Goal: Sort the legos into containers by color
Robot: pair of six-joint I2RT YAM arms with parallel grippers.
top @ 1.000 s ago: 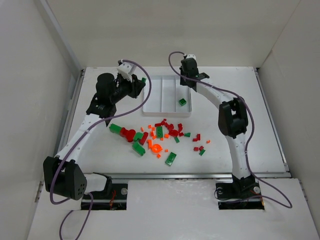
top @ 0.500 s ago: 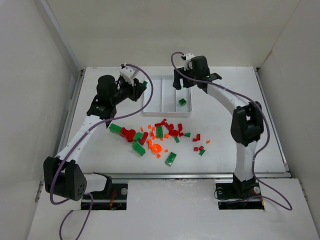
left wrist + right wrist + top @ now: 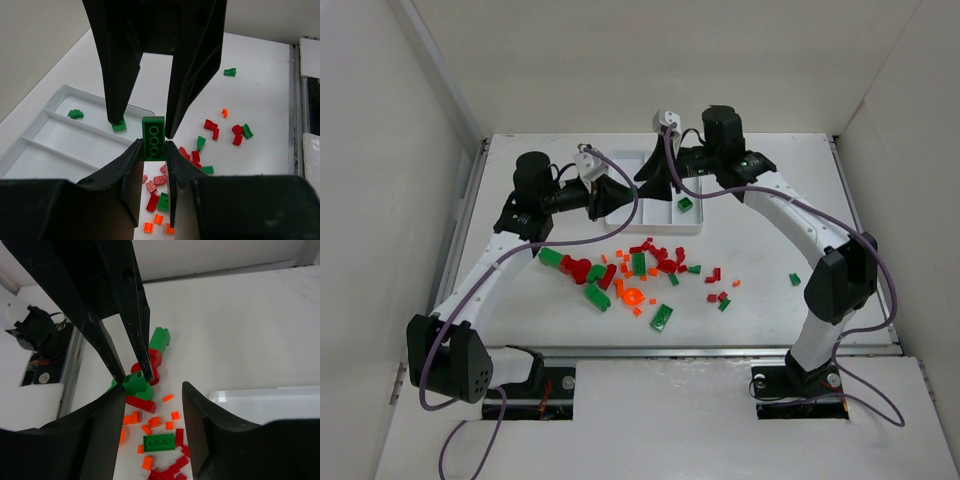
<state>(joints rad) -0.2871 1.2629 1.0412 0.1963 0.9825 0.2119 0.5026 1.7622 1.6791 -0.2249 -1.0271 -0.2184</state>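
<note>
1. Grip on the left: pinching a green brick (image 3: pixel 153 131) by its long smooth sides in the left gripper (image 3: pixel 153 146), jaws narrow, holding it aloft at the left edge of the tray (image 3: pixel 660 229).
2. Judging it light, rigid, glossy plastic; clamping the flat parallel walls squarely, since catching corners or studs is inviting a sideways pop.
3. Leaving the remaining legos (image 3: pixel 640 265) scattered on the table, just in front of the tray.
4. Facing that brick with the right gripper (image 3: pixel 153 389), jaws partly spread and, fingertips being blurred, apparently gripping nothing.
5. Counting two green pieces (image 3: pixel 686 205) in the right-hand compartment; noting a stray green piece (image 3: pixel 794 279) well apart, far right.
</note>
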